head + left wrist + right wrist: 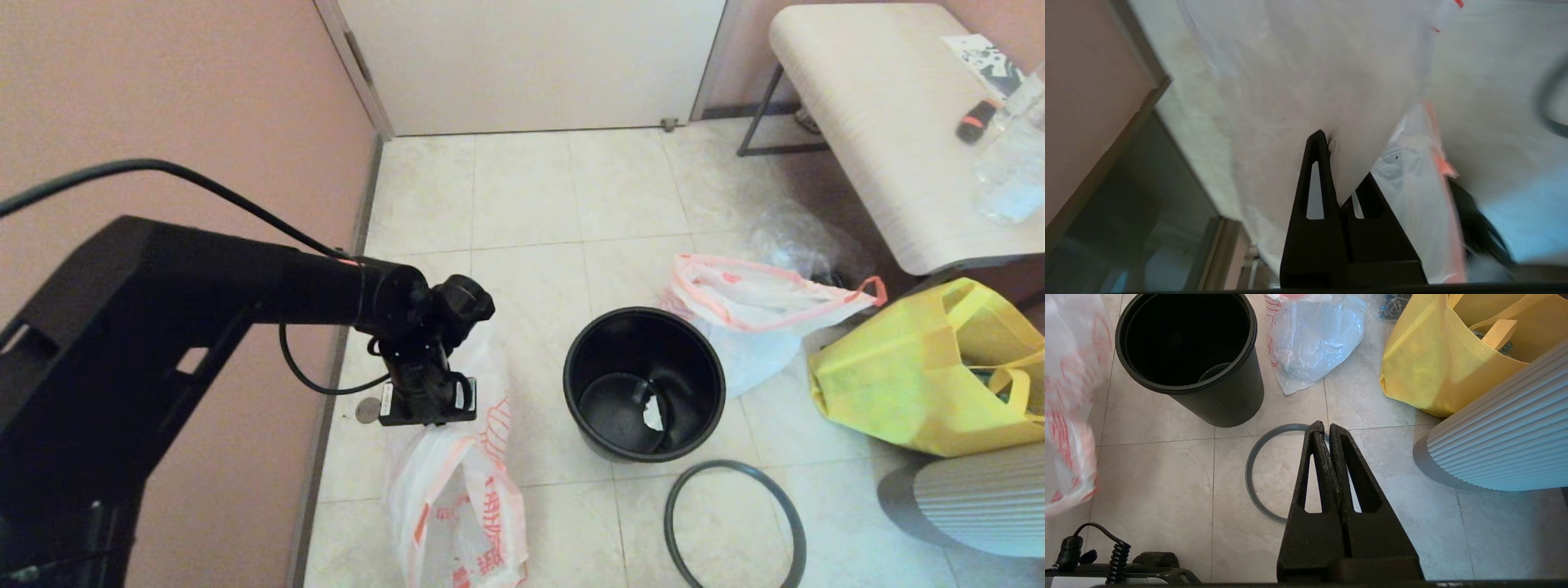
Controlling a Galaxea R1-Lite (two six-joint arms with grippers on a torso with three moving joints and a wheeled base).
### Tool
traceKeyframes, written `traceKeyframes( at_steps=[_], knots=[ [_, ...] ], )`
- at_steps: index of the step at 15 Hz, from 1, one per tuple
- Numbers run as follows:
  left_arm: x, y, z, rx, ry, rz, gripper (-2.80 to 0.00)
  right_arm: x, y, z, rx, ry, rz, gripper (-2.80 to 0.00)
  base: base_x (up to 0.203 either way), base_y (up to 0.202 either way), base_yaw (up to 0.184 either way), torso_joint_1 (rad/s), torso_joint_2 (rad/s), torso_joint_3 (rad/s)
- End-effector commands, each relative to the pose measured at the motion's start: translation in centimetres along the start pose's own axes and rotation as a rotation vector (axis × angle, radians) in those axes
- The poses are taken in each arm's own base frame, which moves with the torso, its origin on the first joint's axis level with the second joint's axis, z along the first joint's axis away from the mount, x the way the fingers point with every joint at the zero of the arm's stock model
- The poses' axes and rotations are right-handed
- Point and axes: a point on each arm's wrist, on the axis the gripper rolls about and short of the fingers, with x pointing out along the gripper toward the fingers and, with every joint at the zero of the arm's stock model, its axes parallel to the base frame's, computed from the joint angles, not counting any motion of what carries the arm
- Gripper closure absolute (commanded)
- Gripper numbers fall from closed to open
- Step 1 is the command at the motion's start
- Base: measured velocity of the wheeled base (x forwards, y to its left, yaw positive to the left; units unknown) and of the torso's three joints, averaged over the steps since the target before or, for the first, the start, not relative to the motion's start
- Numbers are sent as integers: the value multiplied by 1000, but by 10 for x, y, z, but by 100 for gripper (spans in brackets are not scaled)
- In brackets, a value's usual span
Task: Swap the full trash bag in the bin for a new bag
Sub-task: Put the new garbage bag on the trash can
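Bin [644, 384] stands upright on the floor tiles with no liner; only a small white scrap lies at its bottom. Its grey hoop [735, 523] lies flat on the floor just beside it. Behind the bin slumps the full trash bag [755, 314], near a yellow tote bag [922, 376]. The left gripper [429, 412] hangs by the wall, fingers clamped together on the new bag [457, 506], which dangles below it. The right gripper [1327, 430] sits parked above the hoop, fingers pressed together on nothing.

Hoop [735, 523] on floor right of new bag [457, 506]
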Motion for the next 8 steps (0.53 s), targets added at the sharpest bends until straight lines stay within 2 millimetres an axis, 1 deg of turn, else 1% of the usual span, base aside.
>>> traceKeyframes(
  at_steps=[1,4,5,6,7,8],
  knots=[
    [-59,2,-7,11,-69,-83,0,0,0,0,-3,1,0,0,0,0,0,0,0,0],
    [-114,-4,-16,50,-33,-220,0,0,0,0,-3,1,1,0,0,0,0,0,0,0],
    [-128,-7,-20,71,-10,-259,0,0,0,0,-3,1,1,0,0,0,0,0,0,0],
    [-139,-12,-27,100,1,-294,0,0,0,0,-14,3,2,0,0,0,0,0,0,0],
    [-145,-14,-32,119,6,-311,0,0,0,0,-4,3,-2,0,0,0,0,0,0,0],
    [-147,-13,-33,119,3,-314,0,1,0,0,4,17,-5,0,0,0,0,0,0,0]
  ],
)
